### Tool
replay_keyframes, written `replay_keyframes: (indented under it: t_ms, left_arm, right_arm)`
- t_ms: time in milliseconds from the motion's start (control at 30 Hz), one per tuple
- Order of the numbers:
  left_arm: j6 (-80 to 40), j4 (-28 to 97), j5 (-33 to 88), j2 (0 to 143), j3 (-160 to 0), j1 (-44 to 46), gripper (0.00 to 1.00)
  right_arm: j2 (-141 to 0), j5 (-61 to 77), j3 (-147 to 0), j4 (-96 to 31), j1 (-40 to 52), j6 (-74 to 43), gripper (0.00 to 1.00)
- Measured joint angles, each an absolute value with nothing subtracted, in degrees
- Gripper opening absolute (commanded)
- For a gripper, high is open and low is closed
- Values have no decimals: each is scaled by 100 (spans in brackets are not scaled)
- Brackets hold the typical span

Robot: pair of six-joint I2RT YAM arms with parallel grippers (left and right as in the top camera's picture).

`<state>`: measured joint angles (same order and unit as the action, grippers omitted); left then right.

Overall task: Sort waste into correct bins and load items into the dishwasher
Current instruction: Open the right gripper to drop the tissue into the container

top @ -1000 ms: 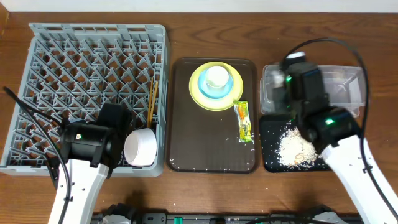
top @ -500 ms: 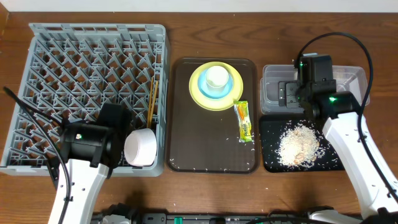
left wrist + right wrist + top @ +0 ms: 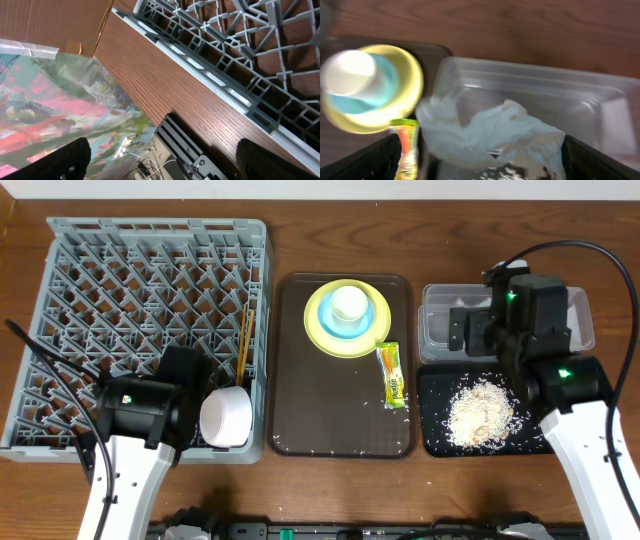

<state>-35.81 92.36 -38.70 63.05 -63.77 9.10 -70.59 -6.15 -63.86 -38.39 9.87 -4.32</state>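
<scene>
Over the clear tub [image 3: 430, 330], R fingers [image 3: 365, 160] are spread wide w/ nothing gripped. The crumpled white tissue [image 3: 490, 132] is still up between them, above the tub. Black tray [image 3: 432, 430] just beside the tub holds the crumb pile [image 3: 480, 412]. Snack wrapper [image 3: 392, 375] lies on the brown serving tray [image 3: 300, 380], next to the yellow plate [image 3: 315, 330] stacked w/ blue bowl [image 3: 349, 332] and white cup [image 3: 349, 303]. L fingers [image 3: 60, 162] are wide apart, empty, past the dish rack [image 3: 120, 290] edge, above the desk [image 3: 165, 85]. White bowl [image 3: 227, 417] sits at the rack's near right corner; chopsticks [image 3: 245, 340] lie along its right side.
</scene>
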Motion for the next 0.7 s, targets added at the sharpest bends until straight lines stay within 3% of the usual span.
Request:
replay_keyframes:
  t_ms: [233,267,467,533,700]
  left_arm:
    - [-3581,9236,-3872,6305,-6377,910,94]
    - [-3583,9236,-3872,6305,-6377,910,94]
    - [-3581,9236,-3870,6305,-6377,910,94]
    - [-3583,9236,-3870,6305,-6377,910,94]
    - [-3581,9236,-3870,6305,-6377,910,94]
  right_arm:
    - [-7765,-1262,-6386,-3826,917,-456,95]
    - [-7944,-1293,-6388,-3929,871,-458,99]
    - [-8324,-1542,-6381,-4274,816,-956,99]
    - [-8320,-1564,-6381,-3865,797,-1039,93]
    - [-8318,-1297,-6469,-4217,773,-967,99]
